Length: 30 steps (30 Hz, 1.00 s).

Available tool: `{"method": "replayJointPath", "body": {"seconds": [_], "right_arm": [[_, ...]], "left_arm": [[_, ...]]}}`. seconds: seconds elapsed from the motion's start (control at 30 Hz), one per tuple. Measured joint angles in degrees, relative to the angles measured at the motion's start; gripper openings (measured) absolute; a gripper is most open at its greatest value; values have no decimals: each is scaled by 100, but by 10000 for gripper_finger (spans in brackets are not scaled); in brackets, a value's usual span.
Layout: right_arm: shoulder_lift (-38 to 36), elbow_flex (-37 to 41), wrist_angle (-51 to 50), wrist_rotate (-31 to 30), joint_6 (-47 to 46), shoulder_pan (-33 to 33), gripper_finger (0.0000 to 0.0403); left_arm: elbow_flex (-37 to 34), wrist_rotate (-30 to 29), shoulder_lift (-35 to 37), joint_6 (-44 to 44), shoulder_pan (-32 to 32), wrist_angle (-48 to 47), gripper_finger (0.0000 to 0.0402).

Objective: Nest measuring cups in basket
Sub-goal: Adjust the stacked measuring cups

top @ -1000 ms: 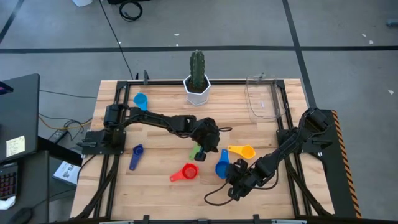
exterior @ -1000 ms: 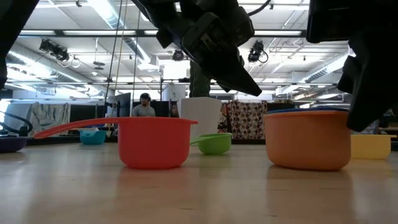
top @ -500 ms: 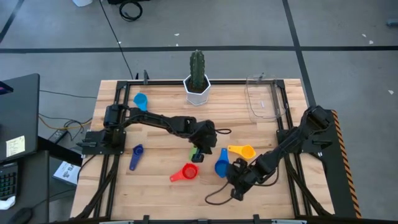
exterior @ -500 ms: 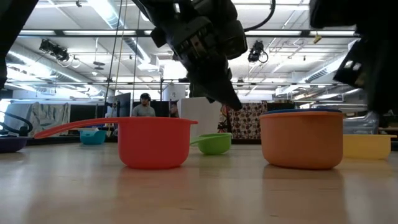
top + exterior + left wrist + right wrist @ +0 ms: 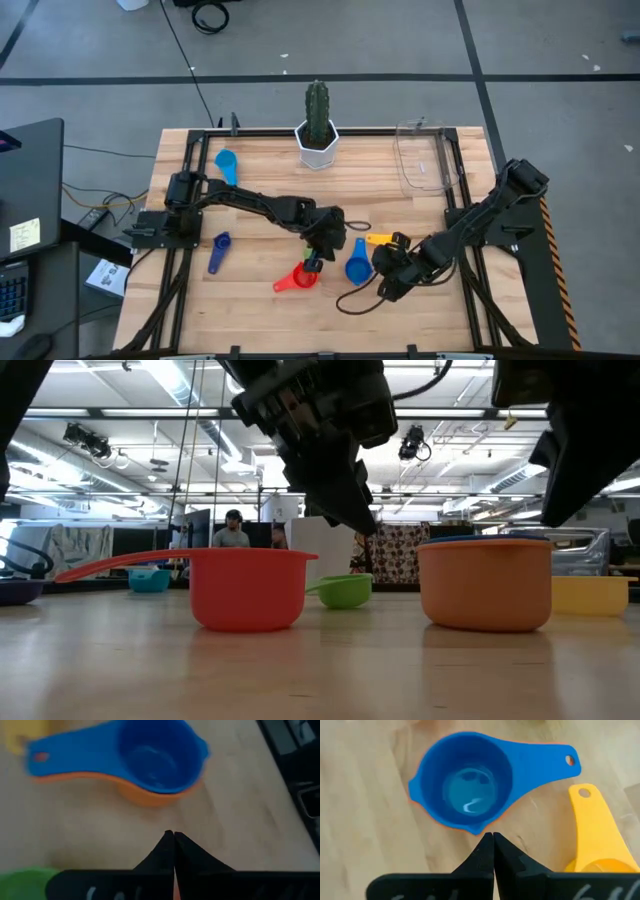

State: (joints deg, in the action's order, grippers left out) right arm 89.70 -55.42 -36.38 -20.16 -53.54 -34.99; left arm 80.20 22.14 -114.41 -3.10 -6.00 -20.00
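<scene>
A blue measuring cup (image 5: 465, 782) sits nested in an orange one (image 5: 485, 585) on the table's near middle. A yellow cup (image 5: 592, 830) lies just beyond them. The red cup (image 5: 300, 278) and the green cup (image 5: 22, 880) stand to their left. My left gripper (image 5: 173, 837) hovers shut over the table between the green cup and the blue one. My right gripper (image 5: 487, 837) hangs shut above the table, just right of the blue cup's bowl. The clear basket (image 5: 425, 160) stands at the far right.
A purple cup (image 5: 217, 250) lies near the left edge and a light blue cup (image 5: 226, 162) at the far left. A white pot with a cactus (image 5: 318, 125) stands at the far middle. A black cable (image 5: 350, 300) loops in the air beside the right gripper.
My left gripper has moved toward the near edge, from beside the green cup to a spot over the red and green cups, tipping a little. My right gripper has risen and drawn back toward the far right, off the blue cup. Both stay shut.
</scene>
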Motion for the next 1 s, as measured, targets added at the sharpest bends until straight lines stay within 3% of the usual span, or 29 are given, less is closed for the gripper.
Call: {"method": "replayJointPath", "body": {"seconds": [0.37,1.0], "right_arm": [[137,4,-144,124,256,449,2],[308,9,326,891,870,741,2]], "left_arm": [[0,-109,-459,762,-517,936,1],[-2,-579,-671,949,-505,1411,1]]}}
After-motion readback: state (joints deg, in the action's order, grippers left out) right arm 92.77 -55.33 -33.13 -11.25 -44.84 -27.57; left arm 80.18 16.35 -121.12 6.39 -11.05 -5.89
